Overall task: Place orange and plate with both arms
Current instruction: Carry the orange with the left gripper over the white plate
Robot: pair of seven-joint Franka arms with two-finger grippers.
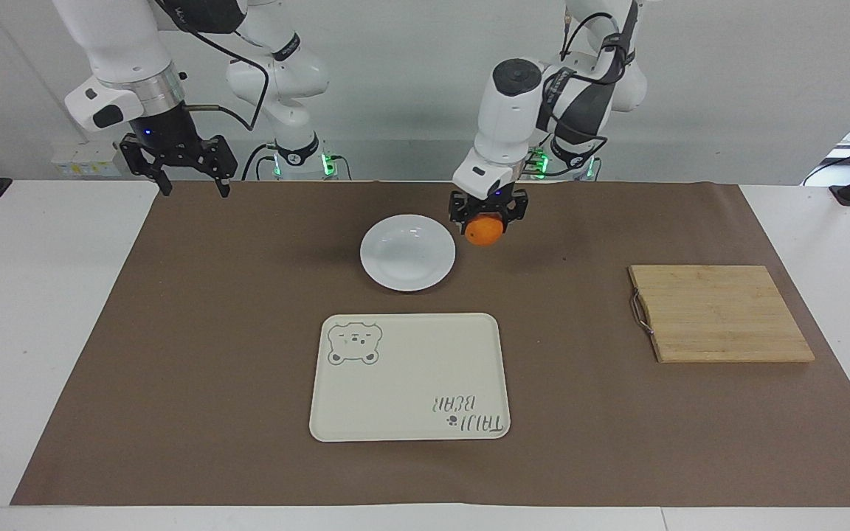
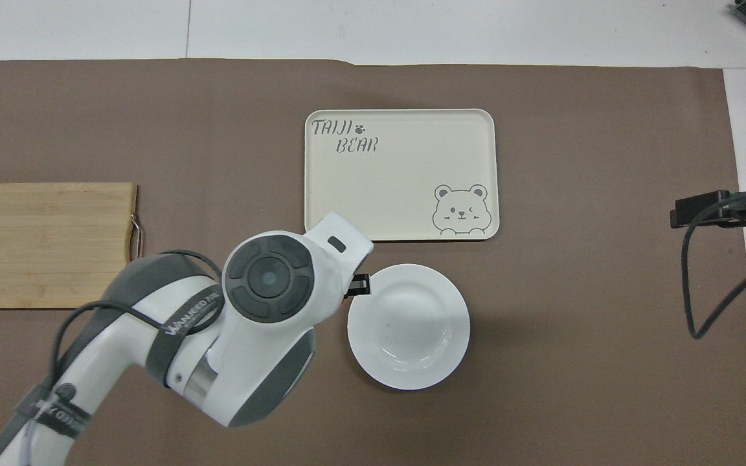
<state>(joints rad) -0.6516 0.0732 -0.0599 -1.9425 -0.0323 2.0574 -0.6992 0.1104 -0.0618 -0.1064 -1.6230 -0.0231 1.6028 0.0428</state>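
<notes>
A: Nearest the robots first. Right gripper [image 1: 189, 188]?

B: Parked in the air over the corner of the brown mat [image 1: 248, 369] at the right arm's end. Fingers spread wide, nothing between them. That arm waits.

A: Left gripper [image 1: 486, 221]?

B: Raised over the mat, just beside the plate [image 1: 408, 252] on the side toward the left arm's end. Clamped around the orange [image 1: 484, 231], which hangs below the fingers, clear of the mat. From overhead the arm's wrist hides the fruit; only a black fingertip pokes out at the plate's rim [image 2: 408, 382].

A: Plate itself?

B: White, round, flat on the mat, mid-table. Nothing in it.

A: Farther out?

B: Cream tray with bear drawing [image 1: 409, 377], just apart from the plate. Bare surface. Wooden cutting board [image 1: 720, 313] lies toward the left arm's end, well apart from tray and plate, metal handle [image 1: 640, 313] on the edge facing them.
</notes>
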